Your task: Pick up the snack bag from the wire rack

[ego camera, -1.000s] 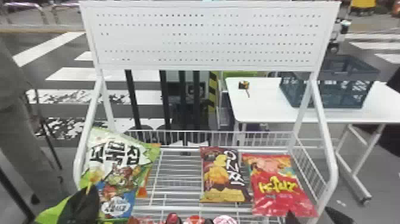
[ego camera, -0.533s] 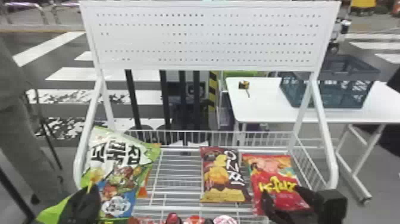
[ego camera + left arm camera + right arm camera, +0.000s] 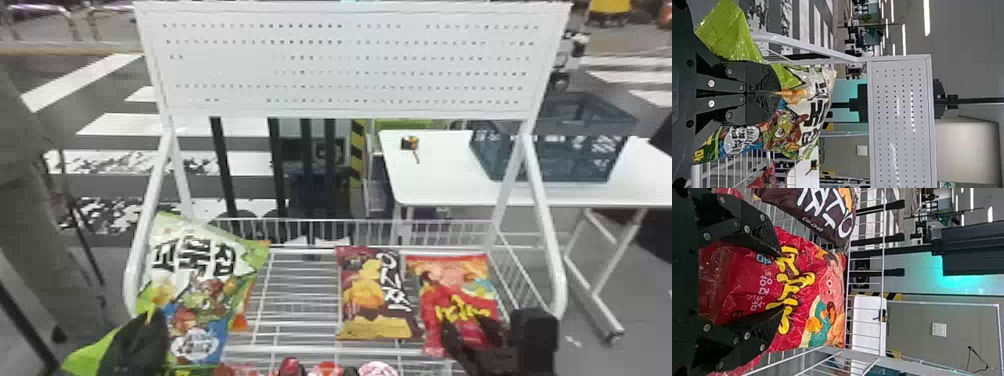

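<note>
At the rack's left side, my left gripper (image 3: 150, 325) is shut against the green snack bag (image 3: 200, 285). The left wrist view shows that gripper (image 3: 774, 93) closed against the bag (image 3: 815, 113), which shows around the fingers. Over the red snack bag (image 3: 462, 300) at the right of the wire rack (image 3: 300, 285) is my right gripper (image 3: 470, 335). In the right wrist view, the same gripper (image 3: 781, 282) stands open, its fingers spread across the front of the red bag (image 3: 805, 278).
A dark brown snack bag (image 3: 375, 295) lies just left of the red one. Red packages (image 3: 325, 369) line the rack's front edge. A perforated white panel (image 3: 350, 65) rises behind, and a white table (image 3: 435, 175) with a blue crate (image 3: 555, 150) stands at the back right.
My right gripper has come in from the bottom right and over the red bag. The green bag, at my left gripper, has not moved.
</note>
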Robot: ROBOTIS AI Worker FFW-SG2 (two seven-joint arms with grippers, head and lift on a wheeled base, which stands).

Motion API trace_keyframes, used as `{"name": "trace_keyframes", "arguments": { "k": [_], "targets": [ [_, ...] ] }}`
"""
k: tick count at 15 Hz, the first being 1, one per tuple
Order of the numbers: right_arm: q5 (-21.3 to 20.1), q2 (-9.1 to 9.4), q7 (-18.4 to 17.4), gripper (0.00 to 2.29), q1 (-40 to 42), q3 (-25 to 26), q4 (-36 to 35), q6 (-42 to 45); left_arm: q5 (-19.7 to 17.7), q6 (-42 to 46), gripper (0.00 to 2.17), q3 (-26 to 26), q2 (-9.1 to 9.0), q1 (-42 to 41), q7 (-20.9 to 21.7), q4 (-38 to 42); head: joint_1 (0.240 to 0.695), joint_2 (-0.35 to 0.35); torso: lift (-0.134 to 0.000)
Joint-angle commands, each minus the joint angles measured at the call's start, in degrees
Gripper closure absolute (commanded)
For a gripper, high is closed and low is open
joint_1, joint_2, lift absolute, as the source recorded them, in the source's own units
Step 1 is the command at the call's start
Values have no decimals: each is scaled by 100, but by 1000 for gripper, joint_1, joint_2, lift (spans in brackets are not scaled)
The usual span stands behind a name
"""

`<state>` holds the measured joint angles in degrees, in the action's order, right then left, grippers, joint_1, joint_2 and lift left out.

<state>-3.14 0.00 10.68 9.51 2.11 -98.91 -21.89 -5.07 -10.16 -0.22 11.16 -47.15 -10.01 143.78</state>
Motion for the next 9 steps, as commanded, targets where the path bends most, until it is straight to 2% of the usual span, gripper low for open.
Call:
{"name": "trace_keyframes", "arguments": {
  "k": [1,5,9],
  "targets": [
    [32,5,-22,2081,104,0,-164,-57,-2,0,1706,-4,1,13,-1,-8,499,0,0],
    [76,5,-145,2081,315,-53,-568,-5,15,-18,1706,-13,1,-31,-1,19,499,0,0],
    [419,5,-295,2081,1159,-53,-1860,119,24,0,1706,5,1,-128,-9,133,499,0,0]
  ]
}}
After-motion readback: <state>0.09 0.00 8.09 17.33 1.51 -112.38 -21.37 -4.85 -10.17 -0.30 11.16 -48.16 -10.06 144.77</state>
